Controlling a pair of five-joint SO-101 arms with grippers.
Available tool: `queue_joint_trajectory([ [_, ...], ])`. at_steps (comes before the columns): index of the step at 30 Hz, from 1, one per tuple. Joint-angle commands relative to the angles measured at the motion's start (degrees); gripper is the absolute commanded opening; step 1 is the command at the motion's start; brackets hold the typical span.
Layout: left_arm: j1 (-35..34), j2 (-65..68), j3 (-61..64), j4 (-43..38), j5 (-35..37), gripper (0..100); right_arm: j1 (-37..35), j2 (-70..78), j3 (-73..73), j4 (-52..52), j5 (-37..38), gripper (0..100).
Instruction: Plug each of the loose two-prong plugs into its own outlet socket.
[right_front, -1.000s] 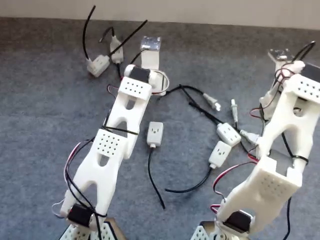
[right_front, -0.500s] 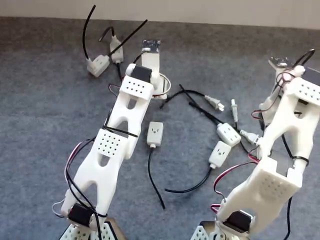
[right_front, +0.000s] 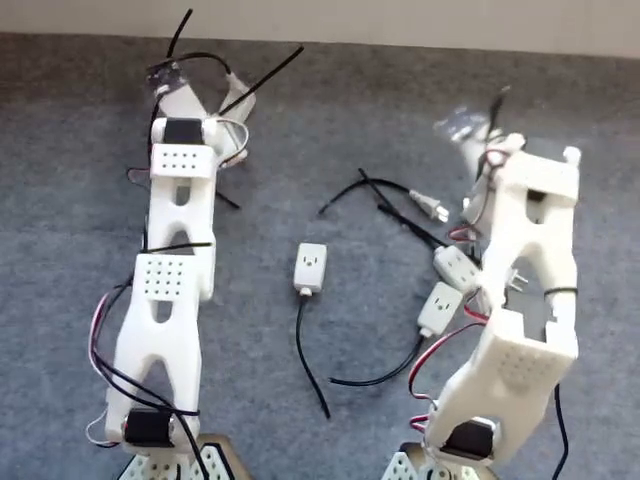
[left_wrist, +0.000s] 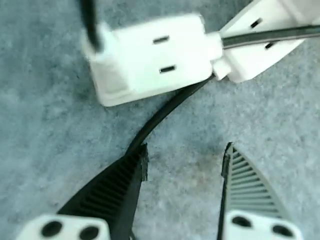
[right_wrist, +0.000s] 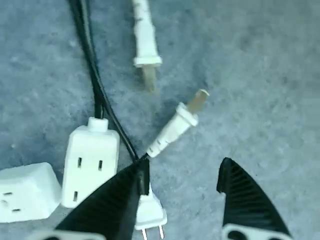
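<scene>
**Both end effectors wide and empty, plugs and sockets within reach**

My left end effector (left_wrist: 185, 149) hangs over the far left corner of the counter (right_front: 70, 230), jaws spread wide with nothing between them. Just ahead lie two white sockets touching end to end: the near socket (left_wrist: 150, 57), slots facing up, and a second socket (left_wrist: 260, 35). A black cord (left_wrist: 160, 115) runs from under them to one of my fingertips. I cannot tell whether anything is seated in the second socket.

My right end effector (right_wrist: 184, 165) is equally wide and empty, toward the right edge. The angled plug (right_wrist: 172, 130) lies just ahead of it, blades pointing away from me. A straight plug (right_wrist: 144, 35) lies farther off, and a third plug (right_wrist: 150, 212) sits close by one finger. A free socket (right_wrist: 90, 160) lies beside them, and a lone socket (right_front: 310, 265) rests mid-counter.

I judge these plugs to be light, hard and smooth, with stiff cords that will tug and twist them. I would pinch the moulded body across its flat sides, behind the blades, leaving the blades clear. The sockets look light enough to skid when pushed, so my other end effector should brace one.
</scene>
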Motion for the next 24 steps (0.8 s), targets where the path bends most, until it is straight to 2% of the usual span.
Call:
queue_joint_trajectory([
  [1,0.1,-0.5,-1.7,-1.8,-0.1,25,-1.5,-3.6,3.8,-6.4,6.7,22.4],
  [15,0.2,-0.5,-1.7,-1.8,-0.1,25,-10.5,-3.2,4.6,-15.9,6.7,22.4],
  [20,0.2,-0.5,-1.7,-1.8,-0.1,25,-11.4,4.4,3.0,-19.9,6.5,22.4],
  [24,0.3,-0.5,-1.7,-1.8,-0.2,25,-10.1,12.8,-4.8,-21.1,-0.7,22.4],
])
